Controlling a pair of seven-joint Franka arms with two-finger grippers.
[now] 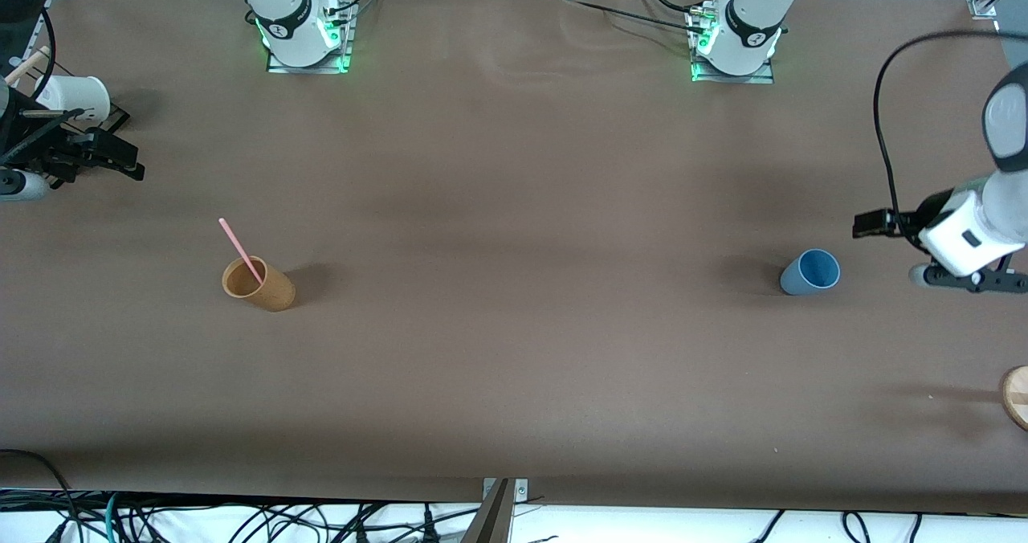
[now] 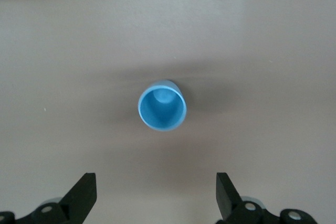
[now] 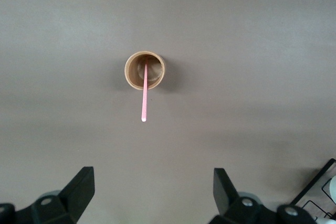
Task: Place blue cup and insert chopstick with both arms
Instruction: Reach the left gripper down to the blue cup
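My left gripper (image 2: 156, 195) hovers, fingers wide and empty, over the light-blue tapered plastic cup (image 1: 810, 272) upright on the brown worktop (image 1: 514, 206) at the left arm's end: light, stiff, probably slick, so pinch the rim at 3 and 9 o'clock; right gripper (image 3: 153, 192), likewise spread and empty, waits above the thin pink chopstick (image 1: 242, 251) leaning in the tan cup (image 1: 259, 284).

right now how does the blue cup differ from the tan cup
The blue cup is light blue and empty; the tan cup is orange-brown and holds the pink chopstick leaning out of it. The blue cup stands toward the left arm's end of the table, the tan cup toward the right arm's end. Both stand upright, mouths open upward.
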